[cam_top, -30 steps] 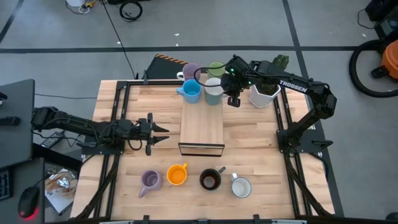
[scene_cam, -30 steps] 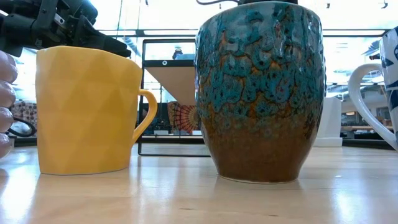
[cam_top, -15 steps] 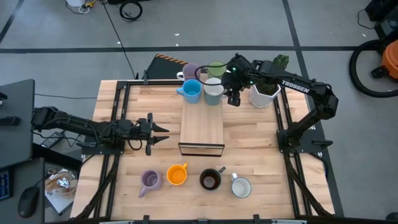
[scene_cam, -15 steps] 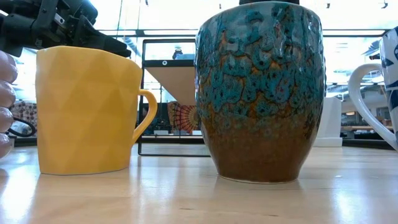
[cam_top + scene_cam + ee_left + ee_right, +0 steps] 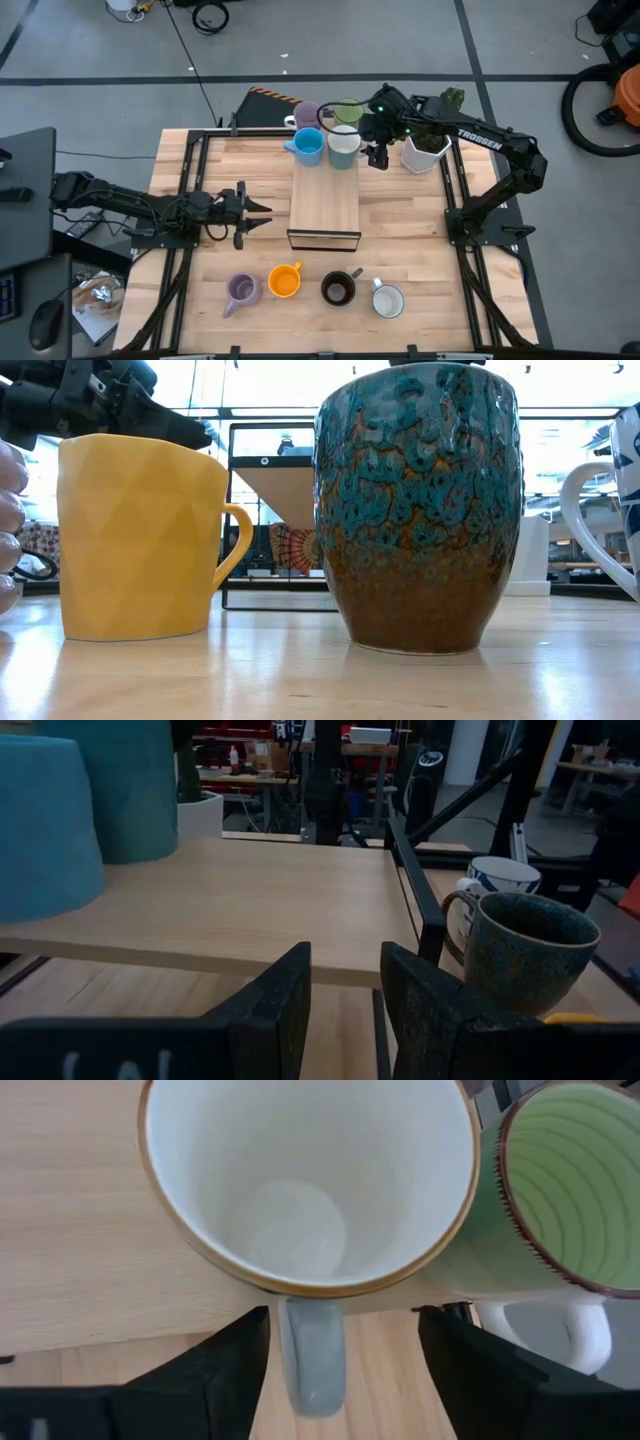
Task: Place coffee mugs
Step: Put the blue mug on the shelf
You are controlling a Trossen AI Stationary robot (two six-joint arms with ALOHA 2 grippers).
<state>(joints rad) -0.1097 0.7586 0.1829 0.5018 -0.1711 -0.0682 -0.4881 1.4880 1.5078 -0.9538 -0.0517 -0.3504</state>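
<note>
The coffee mugs are split into two groups. Four stand at the far end of the light wooden riser board point(image 5: 324, 200) in the middle of the slatted wooden table point(image 5: 405, 230): a lilac ceramic mug point(image 5: 306, 114), a green striped mug point(image 5: 347, 110), a light blue mug point(image 5: 307, 147) and a white mug with a brown rim point(image 5: 342, 146). Four more wait in a row along the near edge: a second lilac mug point(image 5: 241, 290), an orange faceted mug point(image 5: 286, 281), a dark glazed mug point(image 5: 338, 289) and a white mug with blue pattern point(image 5: 387, 300).

The right gripper point(image 5: 377, 152) hangs just beside the white brown-rimmed mug, next to the white faceted pot with a green cactus point(image 5: 424, 152). Over the last second it has risen slightly, while that mug has stayed put. In the right wrist view its fingers point(image 5: 210, 1370) are spread wide, one on each side of the mug's grey-white handle point(image 5: 312, 1355) without touching it, and the mug point(image 5: 305, 1175) sits upright on the wood, close against the green one point(image 5: 560, 1190). I judge this mug as just released and placed, with the arm backing off.

The left gripper point(image 5: 246, 213) hangs above the table left of the board, unmoved, its fingers point(image 5: 270, 1010) a little apart and holding nothing.

Four mugs likely remain to be moved.
</note>
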